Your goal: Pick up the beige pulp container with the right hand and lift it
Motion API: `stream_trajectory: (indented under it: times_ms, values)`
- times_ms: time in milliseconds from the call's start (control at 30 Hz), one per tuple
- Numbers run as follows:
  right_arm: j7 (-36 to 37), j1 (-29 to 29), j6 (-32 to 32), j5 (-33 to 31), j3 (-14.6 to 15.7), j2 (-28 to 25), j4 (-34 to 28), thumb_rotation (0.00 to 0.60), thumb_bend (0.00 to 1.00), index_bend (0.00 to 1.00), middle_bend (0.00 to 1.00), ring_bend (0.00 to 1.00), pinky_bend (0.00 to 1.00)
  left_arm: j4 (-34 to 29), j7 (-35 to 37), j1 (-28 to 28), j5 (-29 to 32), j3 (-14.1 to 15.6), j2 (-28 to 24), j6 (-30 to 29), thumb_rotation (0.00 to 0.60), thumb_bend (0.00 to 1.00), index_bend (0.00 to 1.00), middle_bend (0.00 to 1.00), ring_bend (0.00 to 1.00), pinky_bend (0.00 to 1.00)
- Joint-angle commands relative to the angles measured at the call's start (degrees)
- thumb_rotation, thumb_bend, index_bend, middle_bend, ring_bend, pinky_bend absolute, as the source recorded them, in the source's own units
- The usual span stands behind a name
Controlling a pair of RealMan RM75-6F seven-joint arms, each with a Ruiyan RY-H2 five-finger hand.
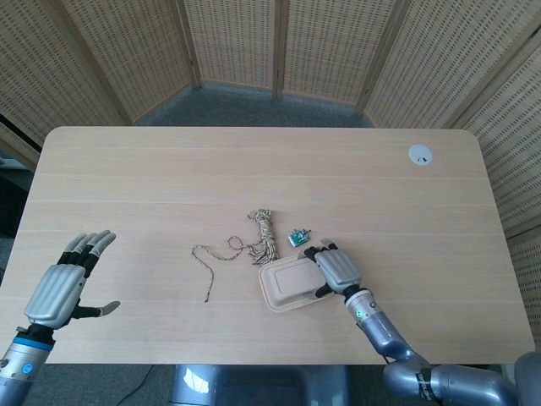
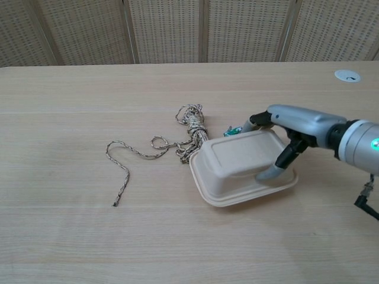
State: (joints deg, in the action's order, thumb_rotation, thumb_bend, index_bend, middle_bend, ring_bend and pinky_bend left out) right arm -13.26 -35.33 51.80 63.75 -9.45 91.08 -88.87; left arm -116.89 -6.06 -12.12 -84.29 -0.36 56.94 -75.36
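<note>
A pale wood-grain table [image 1: 169,161] with rounded corners fills both views, backed by folding woven-rattan screens [image 1: 279,42] with a strip of grey floor [image 1: 254,106] showing between the table's far edge and the panels. Near the far right corner sits a small white round cable grommet [image 1: 420,154]. The right hand [image 2: 290,133] grips the beige pulp container [image 2: 240,165], fingers laid over its far end and thumb pressed against the near side; the container is upside down (flat base up, rim flaring at the bottom), tilted, and looks raised off the surface in the chest view. Just to its left lies a bundled coil of braided rope [image 1: 264,239], its loose tail [image 2: 124,163] snaking away to the left. A small green object [image 1: 297,238] lies beside the right hand's fingertips. The left hand [image 1: 61,289] hovers at the near left corner, holding nothing, fingers extended and apart.
</note>
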Motion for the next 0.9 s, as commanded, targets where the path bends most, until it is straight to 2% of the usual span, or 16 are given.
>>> stream_trajectory:
  times_ms: [33,567,767,900]
  values:
    - [2.53,0.05,-0.08,-0.90,-1.96,-3.14,-1.84,0.600,0.04,0.50,0.50,0.34,0.00,-0.01,0.00,0.02,0.00,0.02,-0.06,-0.01,0.600,0.14,0.00,0.00,0.00,0.00]
    - [16.22,-0.28,0.76,-2.79,-12.81,-17.89,-10.87,0.600,0.04,0.50,0.50,0.35,0.00,-0.34,0.08,1.07,-1.02,0.71,-0.06,-1.27,0.600,0.14,0.00,0.00,0.00,0.00]
    - [20.13,-0.44,0.82,-2.73,-15.02,-21.30,-13.54,0.600,0.03,0.50,0.50,0.35,0.00,-0.35,0.68,2.29,-1.98,1.37,-0.48,-2.74,0.600,0.14,0.00,0.00,0.00,0.00]
    - [20.57,-0.53,1.34,-2.57,-15.08,-22.56,-14.59,0.600,0.03,0.50,0.50,0.36,0.00,-0.31,1.05,2.94,-2.79,1.79,-0.74,-3.47,0.600,0.14,0.00,0.00,0.00,0.00]
